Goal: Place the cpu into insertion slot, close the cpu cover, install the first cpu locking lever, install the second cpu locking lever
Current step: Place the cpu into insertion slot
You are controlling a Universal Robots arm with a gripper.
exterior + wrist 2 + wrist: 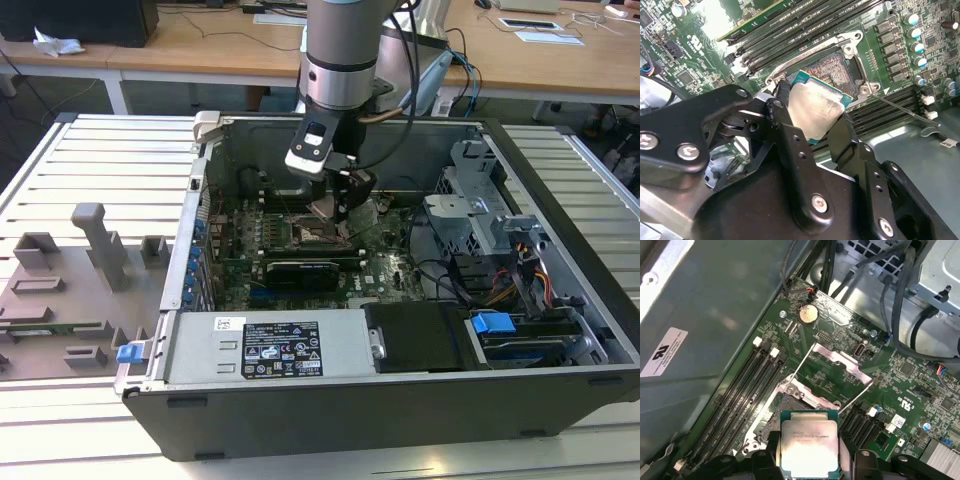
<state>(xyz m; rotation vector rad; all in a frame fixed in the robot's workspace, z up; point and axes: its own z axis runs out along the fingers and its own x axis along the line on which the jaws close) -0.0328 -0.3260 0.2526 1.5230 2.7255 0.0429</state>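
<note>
- Far off at eight o'clock from the gripper [338, 205], in the exterior view: grey tray [70, 300] with moulded blocks, outside the case [400, 420], on a slatted table [110, 150].
- At the case's near corner on the exterior view's left: blue clip [130, 352].
- At six o'clock from the gripper: labelled supply [270, 348], flat along the case's near wall.
- At twelve o'clock: arm [340, 50], hanging straight down into the open case.
- Clamped on the cpu [323, 208], just above the board [390, 270], with the slot [305, 236] close by at seven o'clock.
- In the second wrist view: black fingers [790, 142] pinching the cpu [815, 110] by two opposite edges, silver top up, chip tilted, one green corner over the slot [832, 67].
- Not seated; cannot tell whether that corner touches the slot's rim.
- Slot bare, dark inside a silvery rim, with long memory slots [790, 27] on both sides.
- In the first wrist view: cpu [809, 447] held level with the slot [790, 404] just beyond it.
- Farther on: cover [840, 362] swung open off the slot, flanked by two thin levers [802, 362].
- At four o'clock from the gripper, in the exterior view: loose cables [440, 275], then a blue tab [492, 323] on the drive bay.
</note>
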